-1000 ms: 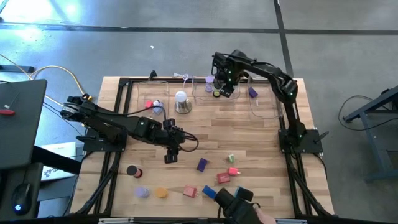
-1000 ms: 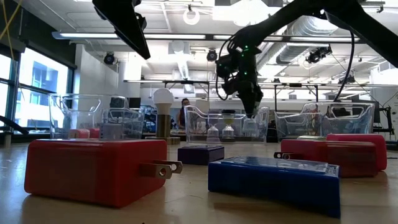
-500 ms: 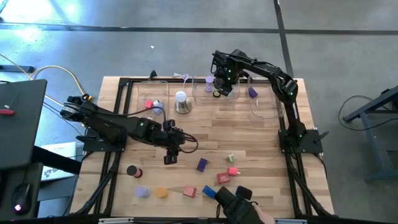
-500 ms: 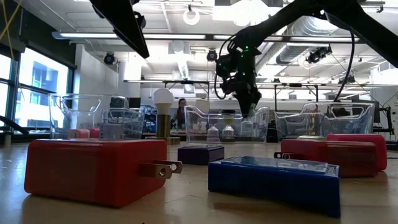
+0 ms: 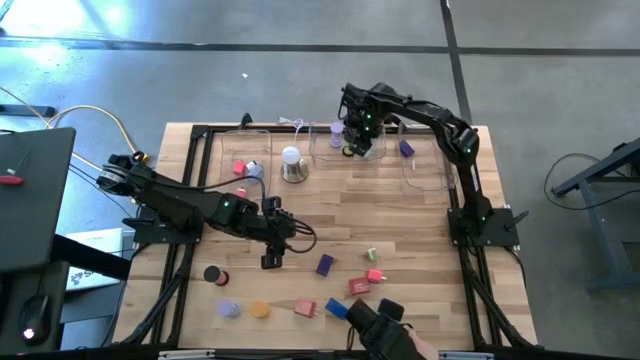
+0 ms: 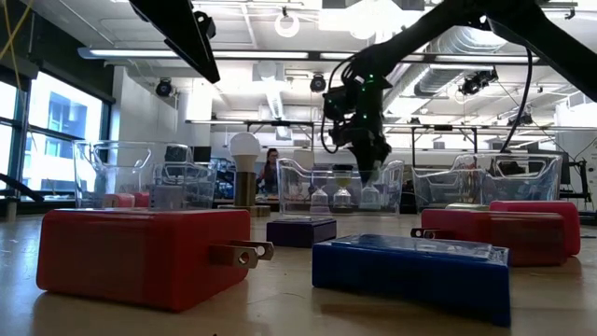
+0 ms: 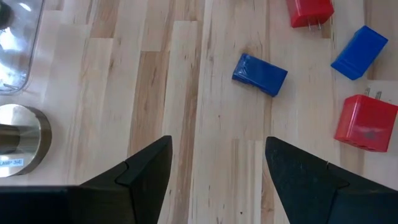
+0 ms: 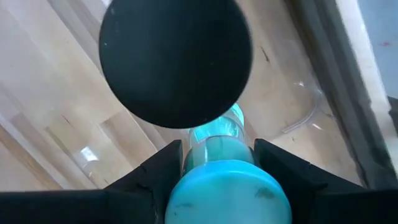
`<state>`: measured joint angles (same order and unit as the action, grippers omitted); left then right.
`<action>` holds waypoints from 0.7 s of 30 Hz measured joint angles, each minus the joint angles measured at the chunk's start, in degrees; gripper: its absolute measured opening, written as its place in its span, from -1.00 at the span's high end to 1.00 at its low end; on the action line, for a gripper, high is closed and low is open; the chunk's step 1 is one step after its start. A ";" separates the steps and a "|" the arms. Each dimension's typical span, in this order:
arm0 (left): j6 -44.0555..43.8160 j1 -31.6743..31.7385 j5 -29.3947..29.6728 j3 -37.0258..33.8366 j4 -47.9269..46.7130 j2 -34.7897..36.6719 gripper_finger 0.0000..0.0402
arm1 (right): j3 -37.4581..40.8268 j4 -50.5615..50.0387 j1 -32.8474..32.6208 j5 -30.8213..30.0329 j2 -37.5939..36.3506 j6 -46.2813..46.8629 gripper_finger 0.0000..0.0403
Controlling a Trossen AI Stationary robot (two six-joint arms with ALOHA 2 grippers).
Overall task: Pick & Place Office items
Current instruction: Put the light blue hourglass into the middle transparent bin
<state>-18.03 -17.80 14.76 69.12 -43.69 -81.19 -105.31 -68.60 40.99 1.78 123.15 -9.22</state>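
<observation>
Colourful office items lie on the near part of the table: a purple block (image 5: 325,264), red blocks (image 5: 358,287), a blue block (image 5: 335,308), an orange roll (image 5: 260,310), a lilac roll (image 5: 229,309) and a black roll (image 5: 212,273). My left gripper (image 5: 271,256) hangs open above bare wood left of the blocks; its wrist view shows a blue block (image 7: 260,73) ahead of it. My right gripper (image 5: 363,140) is over the middle clear tray (image 5: 330,152) at the far edge, shut on a teal-capped sand timer. My right gripper pinches the timer between its two fingers (image 8: 163,169). The fingers point down from above and the timer lies along them. It is held over the middle tray; whether it touches the tray cannot be told.
Three clear trays stand along the far edge, the left one (image 5: 222,160) and the right one (image 5: 425,165) each holding a few pieces. A white dome on a metal base (image 5: 291,163) stands between the left and middle trays. A dark object (image 5: 380,325) sits at the near edge.
My right gripper has tipped a little over the middle tray, from slanting to pointing nearly straight down, still shut on the teal-capped sand timer.
</observation>
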 joint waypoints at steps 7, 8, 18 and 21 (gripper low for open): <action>0.31 0.00 0.03 0.00 -0.01 0.00 -0.25 | 1.84 0.99 0.04 0.00 0.01 -0.02 0.07; 0.38 0.00 0.05 0.00 0.01 0.00 -0.25 | 1.97 1.47 0.04 -0.09 0.01 -0.03 0.07; 0.41 0.00 0.05 0.00 0.01 0.00 -0.25 | 1.99 1.98 0.04 -0.57 0.00 -0.37 0.07; 0.42 0.00 0.05 0.00 0.00 0.00 -0.25 | 2.00 2.02 0.04 -1.61 0.00 -1.54 0.07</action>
<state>-17.61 -17.80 14.81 69.12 -43.69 -81.19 -103.31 -66.58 41.04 0.17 123.15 -10.75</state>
